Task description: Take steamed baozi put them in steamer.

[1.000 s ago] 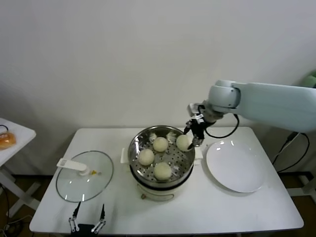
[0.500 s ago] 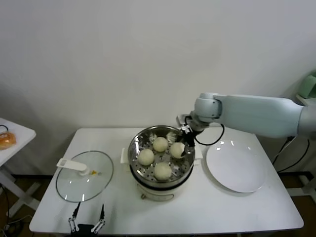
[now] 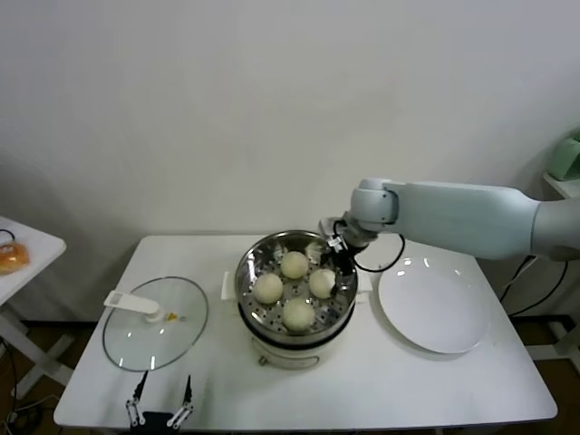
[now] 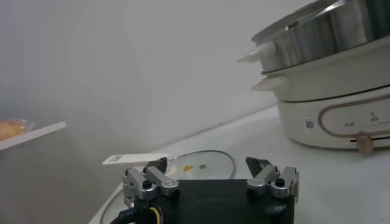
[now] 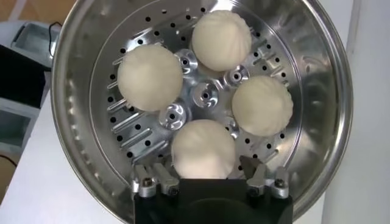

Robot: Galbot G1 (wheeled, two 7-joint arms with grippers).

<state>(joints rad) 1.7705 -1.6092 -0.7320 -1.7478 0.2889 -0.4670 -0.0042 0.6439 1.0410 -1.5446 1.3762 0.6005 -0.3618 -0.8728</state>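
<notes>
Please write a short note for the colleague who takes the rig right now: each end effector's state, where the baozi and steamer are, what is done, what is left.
Right end effector: inside the steamer at its right side, fingers around the fourth baozi, which sits on the perforated tray; it no longer grips it.
Left end effector: parked low at the near table edge, open, holding nothing.
All four baozi are in the steamer; the other three lie free on the tray.
Plate: right of the steamer, nothing on it.
Glass lid: on the table, left of the steamer.
Left: lift the right arm clear.
</notes>
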